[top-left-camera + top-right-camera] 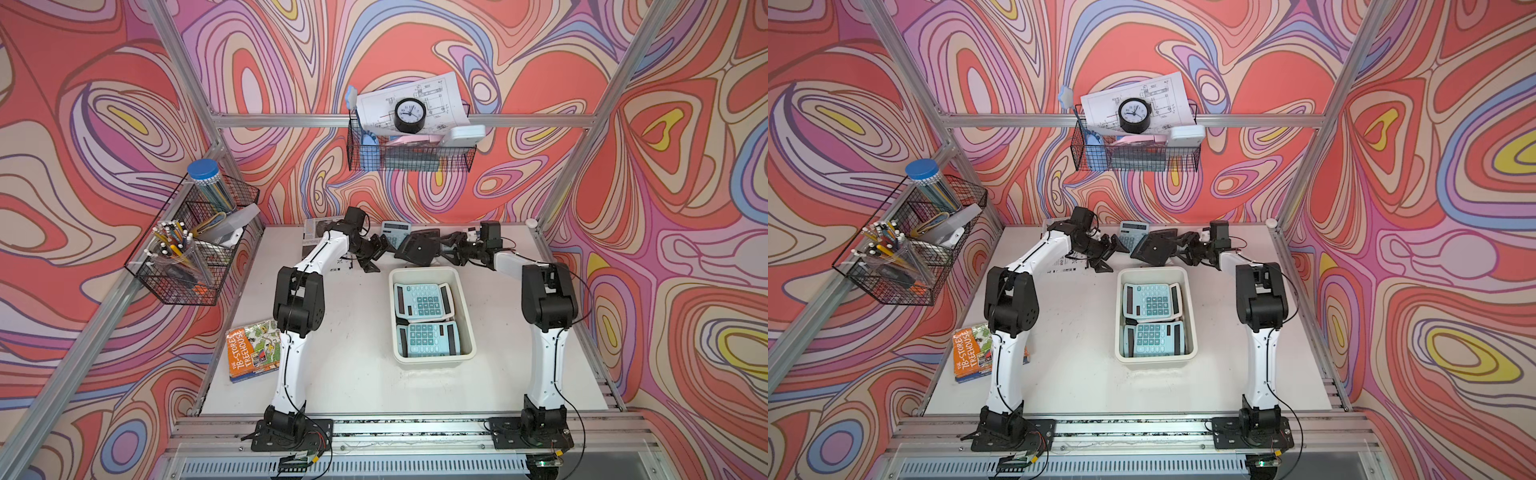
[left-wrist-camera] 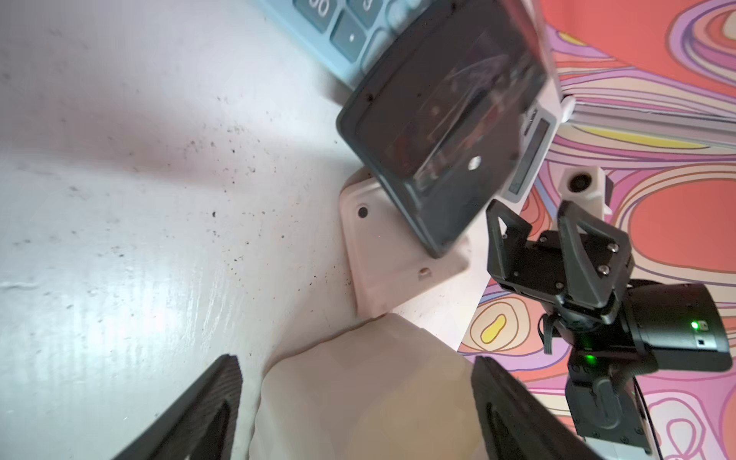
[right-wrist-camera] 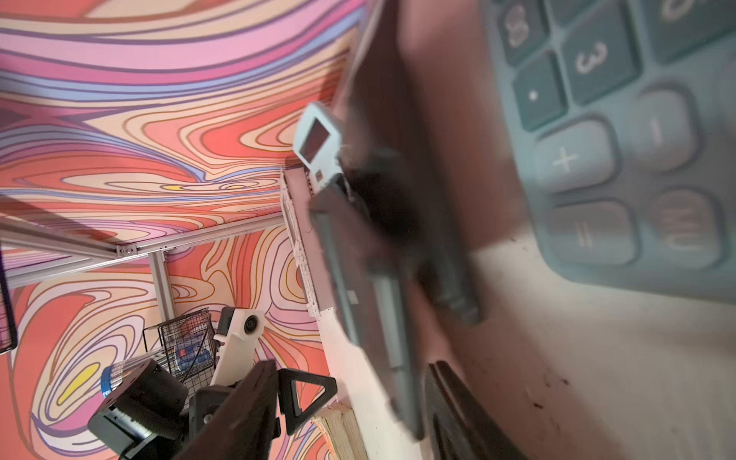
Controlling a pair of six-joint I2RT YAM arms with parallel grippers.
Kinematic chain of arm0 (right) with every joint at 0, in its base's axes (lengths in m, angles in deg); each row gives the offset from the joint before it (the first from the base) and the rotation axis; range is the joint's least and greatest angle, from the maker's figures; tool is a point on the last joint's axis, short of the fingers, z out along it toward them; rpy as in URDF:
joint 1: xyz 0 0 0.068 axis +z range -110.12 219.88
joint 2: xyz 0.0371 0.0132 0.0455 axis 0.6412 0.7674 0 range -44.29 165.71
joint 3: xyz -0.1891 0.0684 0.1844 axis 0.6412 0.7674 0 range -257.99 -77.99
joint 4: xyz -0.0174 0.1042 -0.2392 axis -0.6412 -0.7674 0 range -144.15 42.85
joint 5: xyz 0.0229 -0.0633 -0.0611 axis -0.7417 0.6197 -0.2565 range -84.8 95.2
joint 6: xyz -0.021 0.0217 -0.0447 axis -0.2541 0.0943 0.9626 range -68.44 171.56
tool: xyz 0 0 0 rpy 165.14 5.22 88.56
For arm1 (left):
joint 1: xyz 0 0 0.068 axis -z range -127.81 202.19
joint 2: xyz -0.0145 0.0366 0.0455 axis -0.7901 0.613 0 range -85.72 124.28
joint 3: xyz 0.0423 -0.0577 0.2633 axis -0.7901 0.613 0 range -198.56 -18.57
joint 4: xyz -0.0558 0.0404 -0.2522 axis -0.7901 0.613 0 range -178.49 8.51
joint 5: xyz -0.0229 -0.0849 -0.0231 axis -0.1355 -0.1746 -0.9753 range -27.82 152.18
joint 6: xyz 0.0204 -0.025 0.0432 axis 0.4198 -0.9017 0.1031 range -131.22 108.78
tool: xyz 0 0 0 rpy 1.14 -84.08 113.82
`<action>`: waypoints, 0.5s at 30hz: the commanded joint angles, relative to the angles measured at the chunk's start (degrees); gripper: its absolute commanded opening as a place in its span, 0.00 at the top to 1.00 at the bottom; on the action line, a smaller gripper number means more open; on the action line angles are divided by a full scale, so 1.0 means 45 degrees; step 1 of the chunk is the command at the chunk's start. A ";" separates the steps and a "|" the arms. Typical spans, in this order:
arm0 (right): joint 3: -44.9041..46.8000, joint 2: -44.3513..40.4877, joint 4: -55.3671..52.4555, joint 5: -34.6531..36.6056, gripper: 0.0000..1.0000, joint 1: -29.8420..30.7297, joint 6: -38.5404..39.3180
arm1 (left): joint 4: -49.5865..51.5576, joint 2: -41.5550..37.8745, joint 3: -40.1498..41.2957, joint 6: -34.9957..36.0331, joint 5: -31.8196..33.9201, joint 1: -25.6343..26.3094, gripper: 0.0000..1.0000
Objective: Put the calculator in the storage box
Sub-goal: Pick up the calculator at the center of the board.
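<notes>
- The cream-white rectangular plastic storage box (image 1: 424,271) sits in the middle of the white bench (image 1: 353,374). Two pale blue calculators (image 1: 424,304) already lie face up inside it.
- The flat plastic dark-backed calculator (image 1: 417,248) stands tilted just beyond the box's far rim, still outside the box.
- The right fingers (image 3: 239,414) are part-way open astride its edge. A gap shows on one side, so they do not look clamped on it.
- The left fingers (image 2: 207,414) gape wide and empty, near the box's far rim.
- A third pale blue calculator (image 1: 396,232) lies face up beyond the box, just beside the tilted one.
- My main worry is the shallow edge hold: the tilted calculator could slip flat, or swing into the box rim on the lift.
- Both arms crowd the same spot beyond the box, so the fingers could knock together.
- The box is already crowded, so the newcomer may perch crooked on its rim.
</notes>
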 commanded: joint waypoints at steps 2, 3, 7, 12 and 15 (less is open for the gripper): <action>0.0363 -0.0933 -0.1088 0.1028 0.40 -0.0639 0.1025 | -0.0187 -0.0284 0.0258 -0.0110 0.0241 -0.0004 0.14; 0.0373 -0.0954 -0.1180 0.1011 0.40 -0.0730 0.1066 | -0.0189 -0.0313 0.0277 -0.0081 0.0226 -0.0022 0.14; -0.0196 -0.0824 -0.2467 0.1295 0.40 -0.0971 0.1803 | -0.0135 -0.0323 0.0239 -0.0013 0.0222 -0.0024 0.14; -0.0560 -0.0468 -0.2781 0.1104 0.37 -0.1068 0.1856 | 0.0292 -0.0226 0.0170 0.0231 0.0284 -0.0082 0.13; -0.0675 0.0183 -0.2469 0.0124 0.37 -0.0913 0.1526 | 0.0397 -0.0145 0.0164 0.0309 0.0300 -0.0122 0.12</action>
